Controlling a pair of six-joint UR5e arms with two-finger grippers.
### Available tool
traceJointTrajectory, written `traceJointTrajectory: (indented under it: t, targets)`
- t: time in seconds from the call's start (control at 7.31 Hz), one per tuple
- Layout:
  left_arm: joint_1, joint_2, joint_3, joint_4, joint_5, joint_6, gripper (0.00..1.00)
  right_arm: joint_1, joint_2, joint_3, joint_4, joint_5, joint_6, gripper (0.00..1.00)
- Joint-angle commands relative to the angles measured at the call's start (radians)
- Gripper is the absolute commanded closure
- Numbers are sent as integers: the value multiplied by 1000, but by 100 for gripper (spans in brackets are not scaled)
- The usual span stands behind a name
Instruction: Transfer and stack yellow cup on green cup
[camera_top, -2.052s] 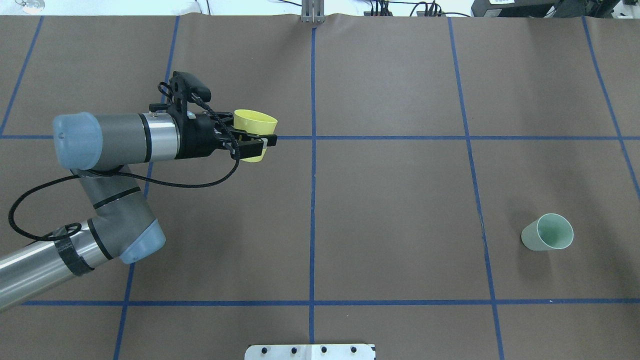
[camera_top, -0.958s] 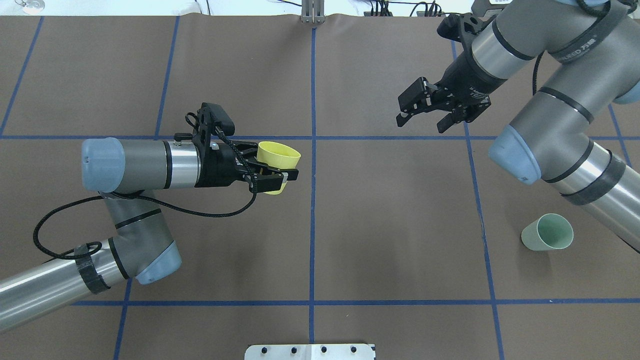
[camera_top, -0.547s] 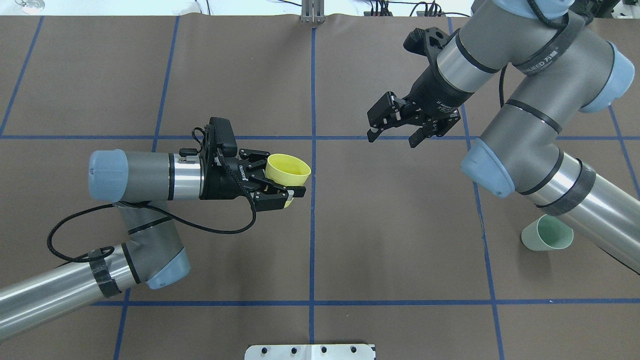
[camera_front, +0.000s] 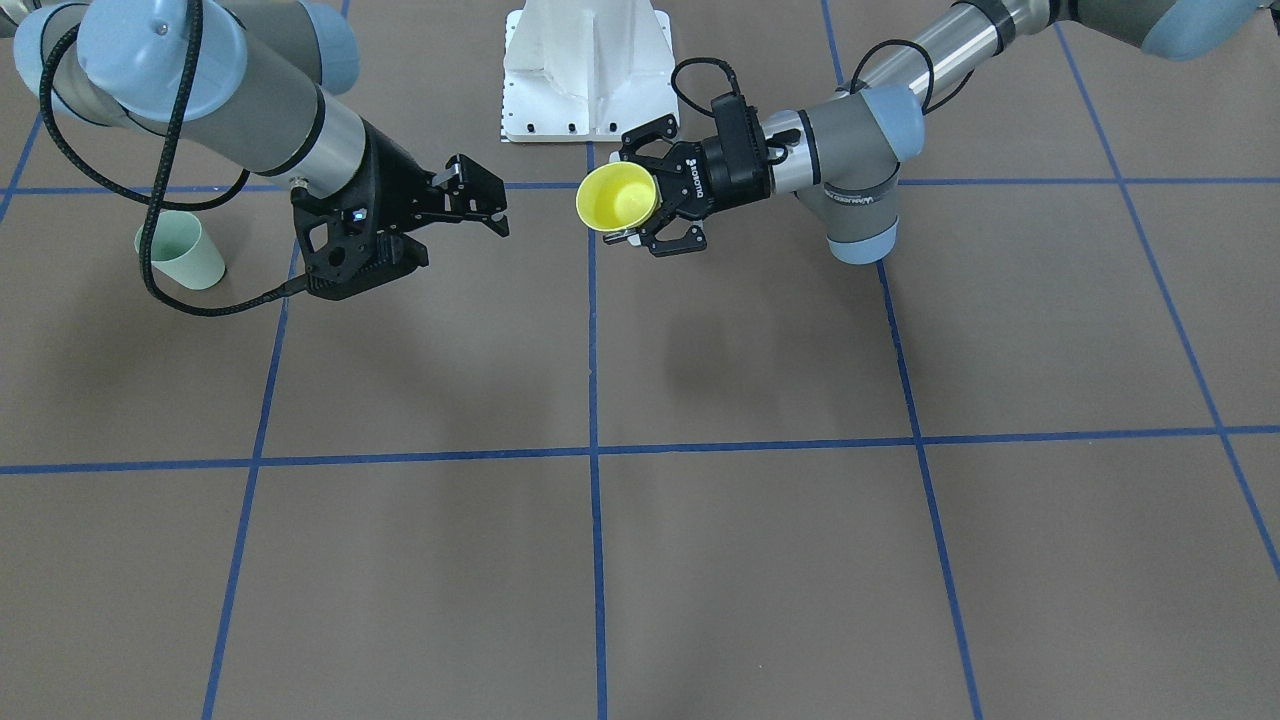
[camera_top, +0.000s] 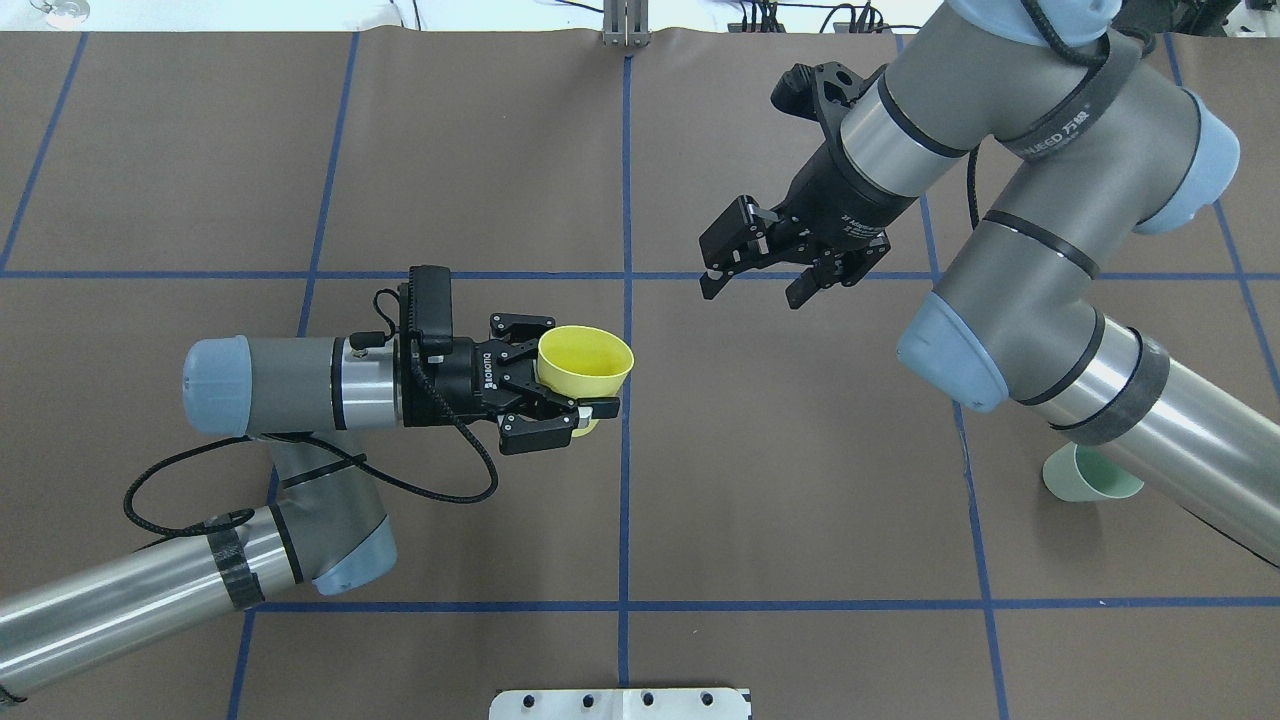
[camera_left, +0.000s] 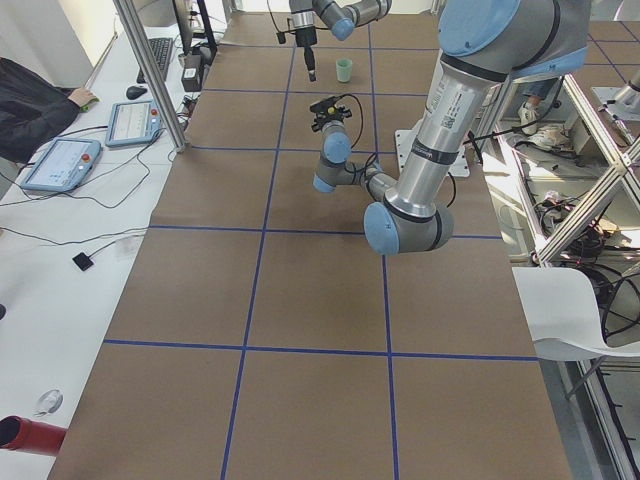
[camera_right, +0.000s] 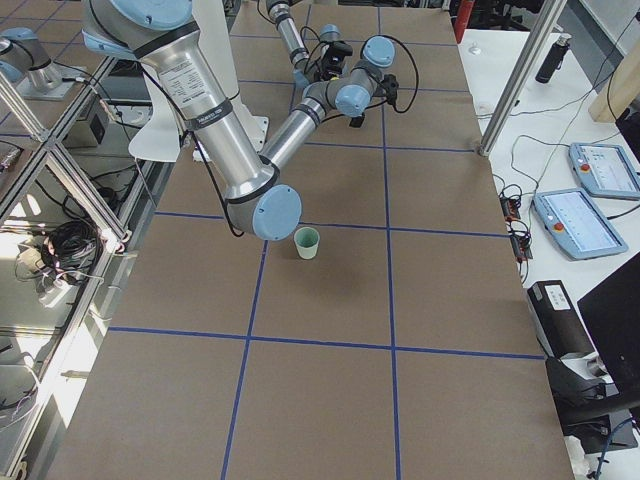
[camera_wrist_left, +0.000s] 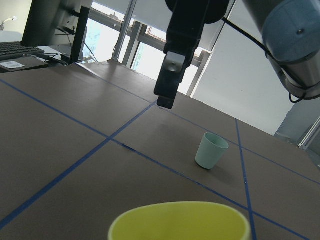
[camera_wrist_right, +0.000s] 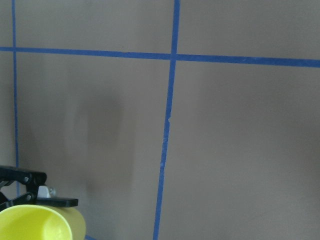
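Left arm, grey-and-silver with pale blue joint caps (camera_top: 290, 385), comes in from the lower left and lies low and roughly level across the brown paper-covered table with blue tape grid lines (camera_top: 800, 450). Left gripper (camera_top: 572, 370), black, two-finger, jaws closed on the small bright yellow plastic tumbler (camera_top: 592, 352), one finger on each side of the body below the rim. The yellow cup is held in the air, clear of the table and tilted, with its open mouth facing up and away from the wrist. It sits just left of the centre blue line and nothing is inside it.

Across that line and a bit farther back is the right gripper (camera_top: 753, 288), also black. Its jaws are spread wide with nothing between them, pointing down and toward the yellow cup but apart from it. It is off the table.

Right arm (camera_top: 1010, 250), big in the overhead view, runs from the upper right and bends back down to the right edge.

Far right is the small pale mint-green plastic tumbler (camera_top: 1072, 482). It stands upright on the table, mouth up, alone, and well apart from both grippers. In the overhead view the right arm's forearm covers part of it; the right side view shows it whole.
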Motion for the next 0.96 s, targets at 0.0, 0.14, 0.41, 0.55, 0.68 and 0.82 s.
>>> traceJointTrajectory:
  t: [0.0,0.14,0.41,0.55,0.68,0.82]
  targets:
    - [10,-2,28,-23,27,1,100,-24,1,-3,69,-3,24,3]
    - [13,-5,27,-23,48,3,100,-33,2,-1,71,-3,25,3]
    - [13,-7,45,-14,47,128,100,-42,2,-1,73,-6,21,3]
    - [14,-10,57,-14,53,136,100,-56,2,-3,83,-10,21,3]
    - [8,-14,59,-12,55,186,100,-65,3,-3,93,-10,23,3]
    - [8,-25,80,-9,55,287,100,-73,9,-9,93,-10,23,3]
